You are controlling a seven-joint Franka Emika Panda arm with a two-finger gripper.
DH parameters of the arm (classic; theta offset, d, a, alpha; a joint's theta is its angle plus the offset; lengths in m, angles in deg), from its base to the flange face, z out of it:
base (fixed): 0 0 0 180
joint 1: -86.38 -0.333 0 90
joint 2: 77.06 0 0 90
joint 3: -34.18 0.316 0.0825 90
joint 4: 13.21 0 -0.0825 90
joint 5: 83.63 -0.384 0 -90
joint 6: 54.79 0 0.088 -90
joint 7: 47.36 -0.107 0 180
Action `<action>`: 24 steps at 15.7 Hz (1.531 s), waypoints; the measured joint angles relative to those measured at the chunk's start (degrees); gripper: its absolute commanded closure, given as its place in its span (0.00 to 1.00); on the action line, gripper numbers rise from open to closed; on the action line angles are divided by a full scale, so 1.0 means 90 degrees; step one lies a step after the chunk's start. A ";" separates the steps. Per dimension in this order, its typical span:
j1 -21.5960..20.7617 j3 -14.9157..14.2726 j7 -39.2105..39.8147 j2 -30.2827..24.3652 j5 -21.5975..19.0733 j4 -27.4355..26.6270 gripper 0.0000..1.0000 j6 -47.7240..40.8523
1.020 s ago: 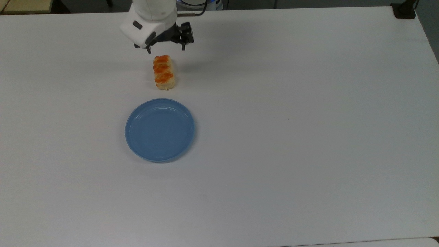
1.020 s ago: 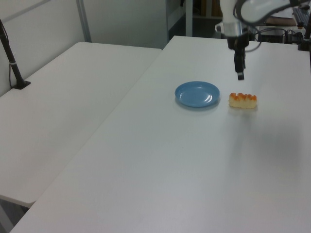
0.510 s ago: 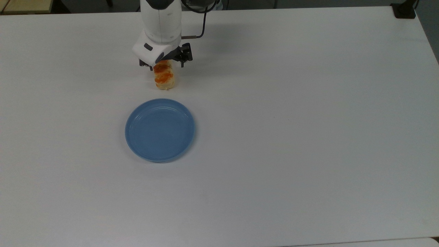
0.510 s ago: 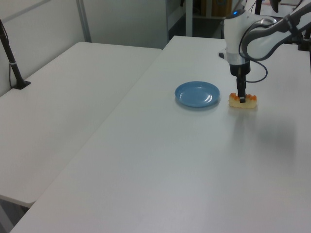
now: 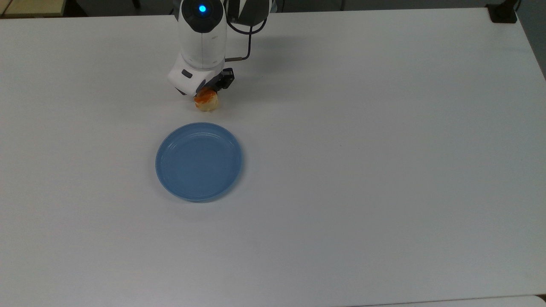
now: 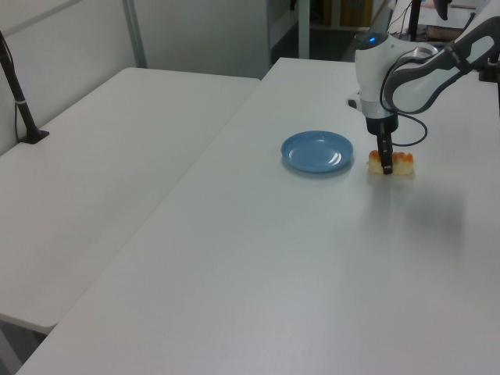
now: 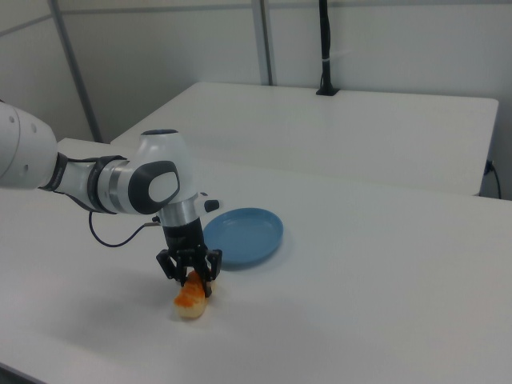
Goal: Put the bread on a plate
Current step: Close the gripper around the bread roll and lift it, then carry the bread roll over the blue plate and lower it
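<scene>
On the white counter (image 5: 362, 149) the bread (image 5: 206, 101) lay flat, its glazed orange top up, not on the plate (image 5: 199, 161) but a short way beyond it toward the top view's upper edge. In the left view the bread (image 6: 393, 163) sat just to the right of the plate (image 6: 317, 151), with a narrow strip of bare counter between them; in the right view the bread (image 7: 190, 301) lay to the lower left of the plate (image 7: 244, 236).

Over the bread the claw (image 7: 190, 276) pointed straight down, its two dark fingers spread apart and standing on either side of the loaf, low down its sides. Whether the pads touched the crust could not be told. In the top view the claw (image 5: 204, 90) and the white wrist above it covered the far end of the bread, leaving the near end showing. In the left view the claw (image 6: 386, 162) came down across the left part of the loaf.

The plate held nothing. A second white table (image 6: 109, 148) stood alongside in the left view.
</scene>
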 measured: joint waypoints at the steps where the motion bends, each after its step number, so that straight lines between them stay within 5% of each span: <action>1: 0.0004 -0.0003 0.0001 -0.0026 0.0000 0.0025 0.72 0.0001; 5: 0.0008 -0.0008 0.0001 -0.0184 -0.0093 0.0379 0.71 0.0010; 11: 0.0013 -0.0115 0.0138 -0.0196 -0.0825 0.1367 0.68 0.0013; 17: 0.0013 -0.0127 0.0112 0.0722 -0.1007 0.2483 0.61 0.0077; 18: 0.0012 -0.0127 0.0054 0.0993 -0.1015 0.2722 0.55 0.0082; 19: 0.0011 -0.0127 -0.0034 0.1271 -0.1015 0.2935 0.36 0.0103; 21: -0.0001 -0.0126 -0.0139 0.1782 -0.1015 0.3226 0.26 0.0407; 22: -0.0014 -0.0125 -0.0153 0.1972 -0.1015 0.3295 0.08 0.0583; 24: -0.0072 -0.0117 -0.0163 0.2172 -0.1015 0.3316 0.00 0.0689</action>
